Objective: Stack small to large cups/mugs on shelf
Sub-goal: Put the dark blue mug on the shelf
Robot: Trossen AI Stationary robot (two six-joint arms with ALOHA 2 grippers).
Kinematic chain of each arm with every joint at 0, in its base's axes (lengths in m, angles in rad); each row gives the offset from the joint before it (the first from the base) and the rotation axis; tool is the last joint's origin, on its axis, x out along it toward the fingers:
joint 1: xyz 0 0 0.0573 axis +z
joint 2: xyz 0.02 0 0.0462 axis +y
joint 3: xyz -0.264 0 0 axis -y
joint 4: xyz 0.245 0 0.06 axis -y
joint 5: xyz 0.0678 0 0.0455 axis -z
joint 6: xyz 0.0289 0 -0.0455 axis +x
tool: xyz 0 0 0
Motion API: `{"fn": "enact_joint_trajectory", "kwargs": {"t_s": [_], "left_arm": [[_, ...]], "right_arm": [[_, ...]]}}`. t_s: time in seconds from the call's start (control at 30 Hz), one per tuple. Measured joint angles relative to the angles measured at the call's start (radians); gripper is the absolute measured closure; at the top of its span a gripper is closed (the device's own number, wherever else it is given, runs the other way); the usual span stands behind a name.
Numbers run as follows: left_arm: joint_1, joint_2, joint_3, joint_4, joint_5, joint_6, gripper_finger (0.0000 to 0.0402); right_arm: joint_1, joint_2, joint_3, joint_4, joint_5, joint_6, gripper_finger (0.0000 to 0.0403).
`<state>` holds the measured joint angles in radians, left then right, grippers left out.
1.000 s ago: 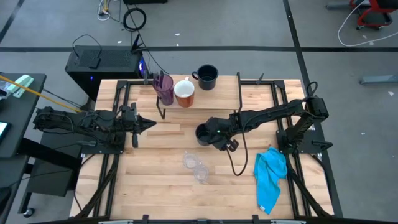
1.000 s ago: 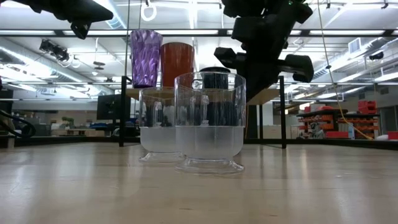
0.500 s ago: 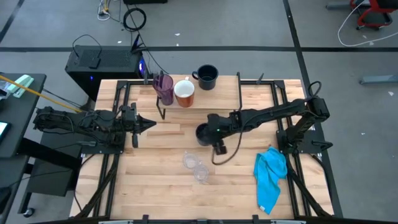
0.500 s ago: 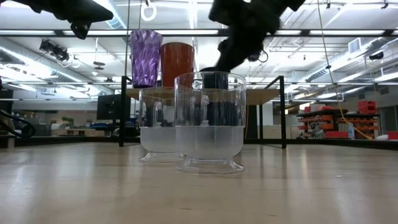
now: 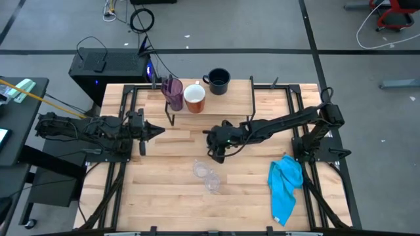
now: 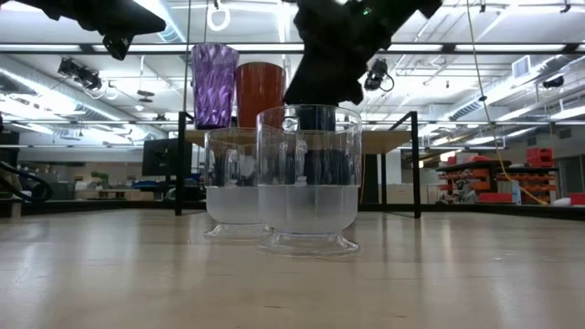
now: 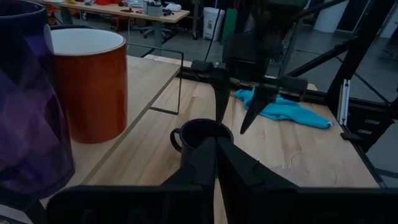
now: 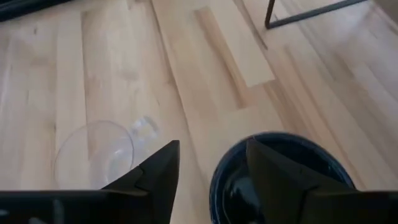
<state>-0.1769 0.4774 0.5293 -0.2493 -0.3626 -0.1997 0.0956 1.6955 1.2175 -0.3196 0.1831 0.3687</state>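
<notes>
Clear plastic catches the light near the middle of the table, where two small clear cups stand touching, each on a flared foot with a frosted lower half. Just behind them a glossy black mug sits upright on the bare wood, handle turned toward the shelf. The right gripper hangs directly over it, fingers spread and released, tips straddling the near rim; the pictures do not settle whether they touch it. A blue cloth lies crumpled by the right arm's base. Across the boards, the left gripper waits with fingers clenched together, pointed at the mug. Farther back stands the shelf, a pale plank on thin black legs. On its left end a faceted, translucent purple tumbler stands just beside an orange-brown mug with white inside, and a second black mug sits near the far edge, handle toward the tumbler's side.
</notes>
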Motion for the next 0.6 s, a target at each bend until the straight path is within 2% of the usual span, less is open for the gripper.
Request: {"fn": "enact_joint_trajectory", "kwargs": {"t_s": [0.2, 0.6], "left_arm": [[0.000, 0.000, 0.000, -0.003, 0.000, 0.000, 0.0387], [0.000, 0.000, 0.000, -0.006, 0.000, 0.000, 0.0379]], "right_arm": [[0.000, 0.078, -0.002, 0.015, 0.000, -0.010, 0.0225], [-0.002, 0.128, -0.001, 0.018, 0.027, -0.004, 0.0246]]}}
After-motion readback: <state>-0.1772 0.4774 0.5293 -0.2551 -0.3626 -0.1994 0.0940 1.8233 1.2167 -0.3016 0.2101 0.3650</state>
